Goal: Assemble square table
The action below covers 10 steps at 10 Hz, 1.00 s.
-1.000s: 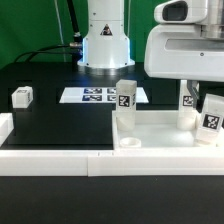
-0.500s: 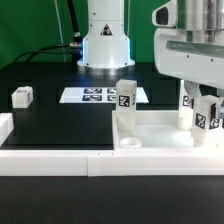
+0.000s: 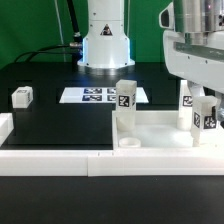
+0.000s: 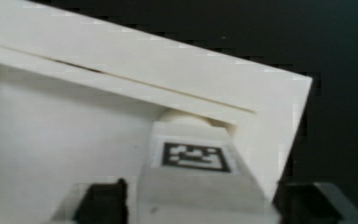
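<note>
The white square slab (image 3: 155, 128) lies at the exterior view's right, against the front wall. Two white tagged legs stand on it, one at its back-left corner (image 3: 125, 97) and one at the back right (image 3: 187, 100). My gripper (image 3: 206, 104) is over the slab's right corner, shut on a third leg (image 3: 205, 113) that stands upright there. In the wrist view the gripper (image 4: 202, 205) has dark fingers (image 4: 105, 200) on both sides of this leg (image 4: 197, 165), whose far end meets the slab's corner (image 4: 247, 95). A fourth leg (image 3: 22, 96) lies loose at far left.
The marker board (image 3: 98, 96) lies flat in front of the robot base (image 3: 105, 45). A long low white border wall (image 3: 60, 152) runs along the front, with a short side piece (image 3: 6, 125) at the left. A round socket (image 3: 130, 143) shows in the slab's front edge.
The held leg has gone from tilted, further right, to upright and slightly left at the slab's right corner. The gripper body has shifted with it and now reaches lower in the frame.
</note>
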{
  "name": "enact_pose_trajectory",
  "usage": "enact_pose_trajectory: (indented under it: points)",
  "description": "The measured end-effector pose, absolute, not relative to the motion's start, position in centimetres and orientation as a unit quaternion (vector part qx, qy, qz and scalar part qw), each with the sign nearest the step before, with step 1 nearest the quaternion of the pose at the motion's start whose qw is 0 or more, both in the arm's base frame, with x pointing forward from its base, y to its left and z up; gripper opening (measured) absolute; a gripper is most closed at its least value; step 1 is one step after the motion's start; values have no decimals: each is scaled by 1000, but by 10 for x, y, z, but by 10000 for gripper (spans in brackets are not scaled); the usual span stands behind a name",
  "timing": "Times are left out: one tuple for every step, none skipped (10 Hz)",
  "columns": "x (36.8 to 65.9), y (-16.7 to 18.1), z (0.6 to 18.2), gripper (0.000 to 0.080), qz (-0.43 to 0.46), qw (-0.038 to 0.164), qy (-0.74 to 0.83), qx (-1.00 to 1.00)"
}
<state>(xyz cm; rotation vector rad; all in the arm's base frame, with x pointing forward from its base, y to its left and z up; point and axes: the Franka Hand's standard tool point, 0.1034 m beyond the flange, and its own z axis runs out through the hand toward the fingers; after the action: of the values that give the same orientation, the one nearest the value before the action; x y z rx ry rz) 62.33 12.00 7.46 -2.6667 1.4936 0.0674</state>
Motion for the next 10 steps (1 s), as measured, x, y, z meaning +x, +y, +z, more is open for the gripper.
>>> enact_pose_trajectory:
  points:
    - [623, 120, 72, 614, 17, 45, 407, -912]
    - [623, 120, 71, 614, 15, 46, 349, -936]
    - [623, 120, 71, 638, 14, 46, 327, -944]
    - [623, 119, 71, 648, 12, 46, 296, -954]
    - [623, 119, 71, 648, 11, 46, 270, -962]
    - [624, 119, 72, 649, 6, 41, 215, -976]
    - [628, 121, 74, 649, -11, 10, 105, -994]
    - [632, 125, 76, 649, -28, 5, 75, -997]
    - [632, 124, 75, 649, -27, 7, 80, -996]
    - [632, 124, 75, 536, -27, 6, 80, -996]
